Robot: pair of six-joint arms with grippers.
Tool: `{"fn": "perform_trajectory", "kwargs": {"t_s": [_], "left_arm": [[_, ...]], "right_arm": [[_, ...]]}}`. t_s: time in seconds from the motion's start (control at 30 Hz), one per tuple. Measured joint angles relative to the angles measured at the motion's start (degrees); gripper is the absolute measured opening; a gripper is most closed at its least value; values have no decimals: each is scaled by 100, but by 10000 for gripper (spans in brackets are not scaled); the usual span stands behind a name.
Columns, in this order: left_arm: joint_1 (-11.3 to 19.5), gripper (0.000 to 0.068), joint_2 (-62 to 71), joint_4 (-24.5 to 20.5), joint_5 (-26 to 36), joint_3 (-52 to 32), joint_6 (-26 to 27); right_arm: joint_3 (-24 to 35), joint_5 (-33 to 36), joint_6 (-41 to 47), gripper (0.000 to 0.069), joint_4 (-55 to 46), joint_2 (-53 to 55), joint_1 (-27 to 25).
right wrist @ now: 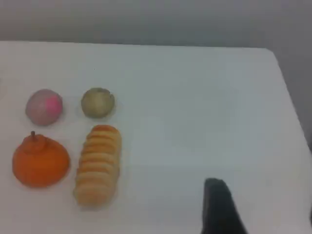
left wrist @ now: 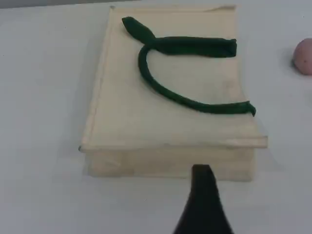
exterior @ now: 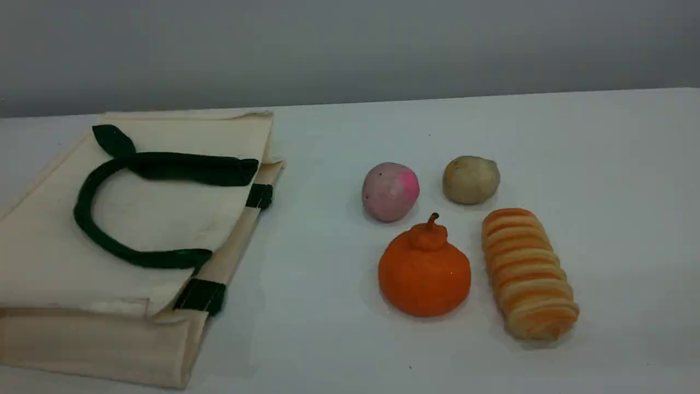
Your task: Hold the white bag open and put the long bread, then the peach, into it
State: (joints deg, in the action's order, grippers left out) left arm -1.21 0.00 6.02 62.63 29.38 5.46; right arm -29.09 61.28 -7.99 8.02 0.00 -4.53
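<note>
The white bag (exterior: 158, 219) lies flat and closed on the table's left, its dark green handle (exterior: 82, 213) looped on top. Right of it, apart, sit the pale pink peach (exterior: 389, 191) and, further right and nearer, the striped long bread (exterior: 528, 273). No arm shows in the scene view. In the left wrist view one dark fingertip (left wrist: 202, 195) hangs in front of the bag (left wrist: 161, 126), holding nothing; the peach (left wrist: 304, 57) peeks in at the right edge. In the right wrist view a fingertip (right wrist: 218, 200) hovers over bare table, right of the bread (right wrist: 97, 163) and peach (right wrist: 44, 106).
A bright orange stemmed fruit (exterior: 424, 271) sits between the peach and the front edge, left of the bread. A beige potato-like lump (exterior: 470, 179) lies behind the bread. The table's right edge (right wrist: 287, 97) shows in the right wrist view.
</note>
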Motion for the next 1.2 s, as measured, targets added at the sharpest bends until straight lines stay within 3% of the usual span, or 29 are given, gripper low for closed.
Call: {"fn": "perform_trajectory", "kwargs": {"t_s": [1.0,1.2], "left_arm": [[-8,475,11,-5,-113,-5,0],[-112,465,530,-32,-464,175,-20]], "right_arm": [[0,0,119,353,182,0,300],[-382,-622,307,353,189,261,718]]}}
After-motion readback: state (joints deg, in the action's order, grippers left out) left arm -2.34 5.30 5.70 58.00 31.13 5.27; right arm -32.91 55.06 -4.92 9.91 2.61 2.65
